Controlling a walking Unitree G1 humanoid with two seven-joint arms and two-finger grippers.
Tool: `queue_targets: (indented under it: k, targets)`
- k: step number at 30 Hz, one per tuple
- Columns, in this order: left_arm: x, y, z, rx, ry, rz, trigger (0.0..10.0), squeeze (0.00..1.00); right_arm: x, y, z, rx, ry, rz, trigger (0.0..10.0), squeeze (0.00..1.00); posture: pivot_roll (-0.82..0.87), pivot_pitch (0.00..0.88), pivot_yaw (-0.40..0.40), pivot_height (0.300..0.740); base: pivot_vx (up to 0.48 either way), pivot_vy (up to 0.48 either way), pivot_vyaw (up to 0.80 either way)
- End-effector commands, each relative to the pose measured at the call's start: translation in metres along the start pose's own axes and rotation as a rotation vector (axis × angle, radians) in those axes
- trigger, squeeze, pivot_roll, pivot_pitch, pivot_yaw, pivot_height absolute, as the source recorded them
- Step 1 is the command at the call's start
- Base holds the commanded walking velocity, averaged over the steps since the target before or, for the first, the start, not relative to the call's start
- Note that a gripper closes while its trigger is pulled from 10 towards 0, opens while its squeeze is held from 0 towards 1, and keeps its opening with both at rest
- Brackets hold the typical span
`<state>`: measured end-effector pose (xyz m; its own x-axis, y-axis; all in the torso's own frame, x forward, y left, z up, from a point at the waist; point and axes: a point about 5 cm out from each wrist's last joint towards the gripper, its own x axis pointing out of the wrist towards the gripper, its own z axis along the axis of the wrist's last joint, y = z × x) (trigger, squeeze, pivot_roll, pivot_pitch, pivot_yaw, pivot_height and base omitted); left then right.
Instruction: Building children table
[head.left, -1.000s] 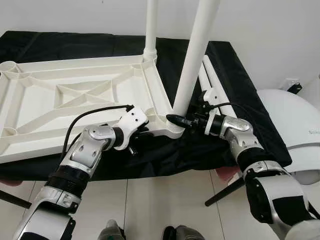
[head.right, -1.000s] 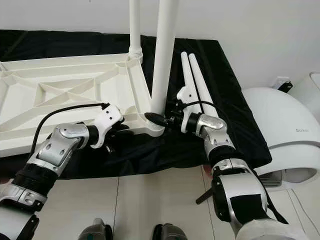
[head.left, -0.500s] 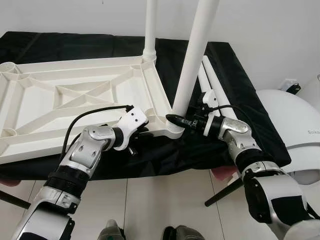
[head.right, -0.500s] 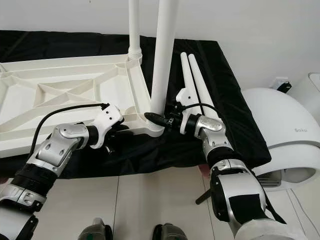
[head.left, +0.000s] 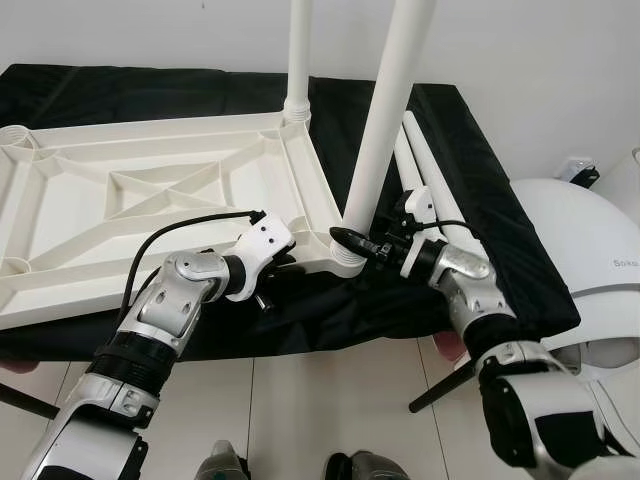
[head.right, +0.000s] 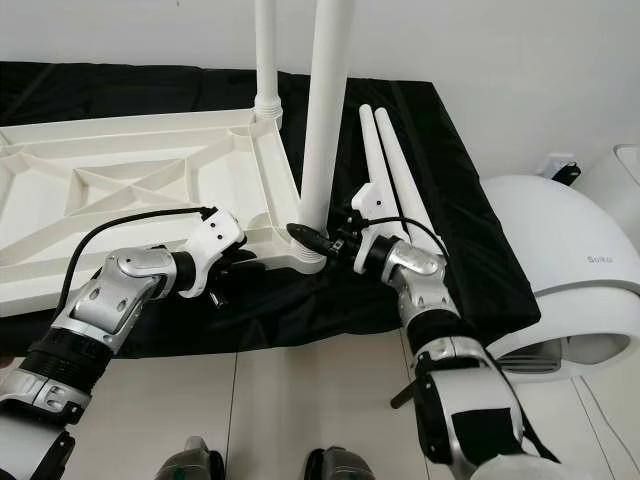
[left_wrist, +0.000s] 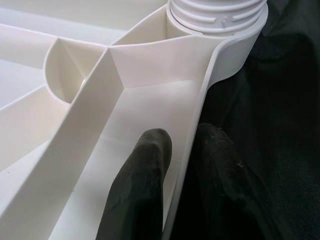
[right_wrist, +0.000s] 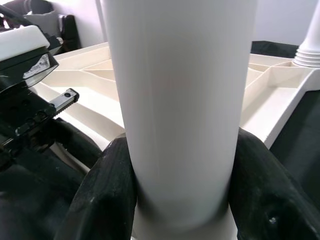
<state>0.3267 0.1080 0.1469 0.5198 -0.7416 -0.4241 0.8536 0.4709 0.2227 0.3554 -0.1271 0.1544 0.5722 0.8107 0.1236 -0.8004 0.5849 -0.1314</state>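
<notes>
White leg (head.left: 385, 120) in corner socket (head.left: 348, 262)

Tabletop (head.left: 150, 205): you see it white, ribbed underside up, flat on the black-covered surface.
Near leg (head.left: 385, 110): white tube, upright with a slight tilt, seated in the near right corner socket.
Far leg (head.left: 299, 55): upright in the far right corner socket.
Spare legs (head.left: 430, 190): two white tubes lying side by side, just right of the tabletop.
</notes>
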Motion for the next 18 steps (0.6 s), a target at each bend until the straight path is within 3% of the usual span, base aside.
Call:
queue_targets:
  k: [1, 18]
  targets:
    - [0.003, -0.008, -0.002, -0.019, -0.004, -0.040, 10.0, 0.00, 0.003, 0.004, -0.001, 0.047, -0.040, -0.052, 10.0, 0.00, 0.03, 0.063, -0.039, 0.740, 0.000, 0.000, 0.00]
    - [0.005, -0.007, 0.000, -0.027, -0.006, -0.029, 10.0, 0.00, 0.012, 0.029, 0.002, 0.056, -0.094, -0.267, 10.0, 0.00, 0.03, 0.067, -0.042, 0.740, 0.000, 0.000, 0.00]
